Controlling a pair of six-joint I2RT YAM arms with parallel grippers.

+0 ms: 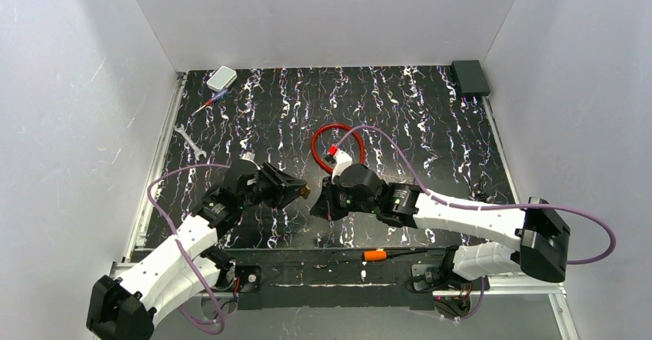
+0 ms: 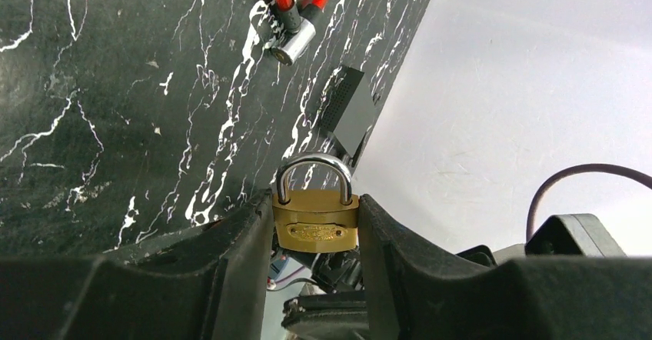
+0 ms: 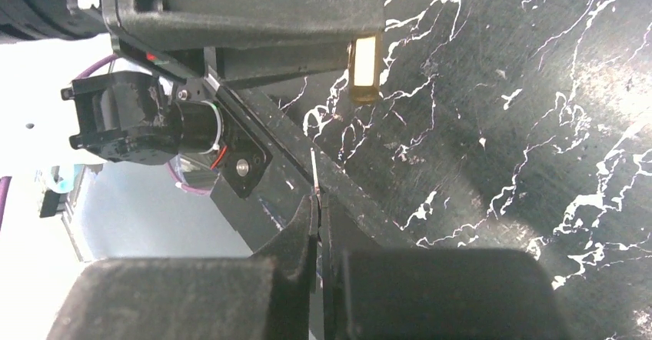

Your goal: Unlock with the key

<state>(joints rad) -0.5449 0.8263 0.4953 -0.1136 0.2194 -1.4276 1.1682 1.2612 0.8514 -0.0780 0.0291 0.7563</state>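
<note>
My left gripper (image 1: 298,189) is shut on the small brass padlock (image 1: 307,195) and holds it above the table. In the left wrist view the padlock (image 2: 316,223) sits squeezed between the fingers (image 2: 231,255), silver shackle pointing away from the wrist. My right gripper (image 1: 318,205) is shut on the key, a thin pale blade (image 3: 314,172) sticking out past the fingertips (image 3: 306,221). In the right wrist view the padlock (image 3: 364,67) shows edge-on a short way beyond the key tip, apart from it. The two grippers face each other, almost touching.
A red cable loop (image 1: 338,148) with a silver end (image 2: 291,44) lies just behind the grippers. An orange-handled tool (image 1: 374,255) lies at the near edge. A wrench (image 1: 188,141), a white box (image 1: 221,78) and a black box (image 1: 470,77) sit at the sides.
</note>
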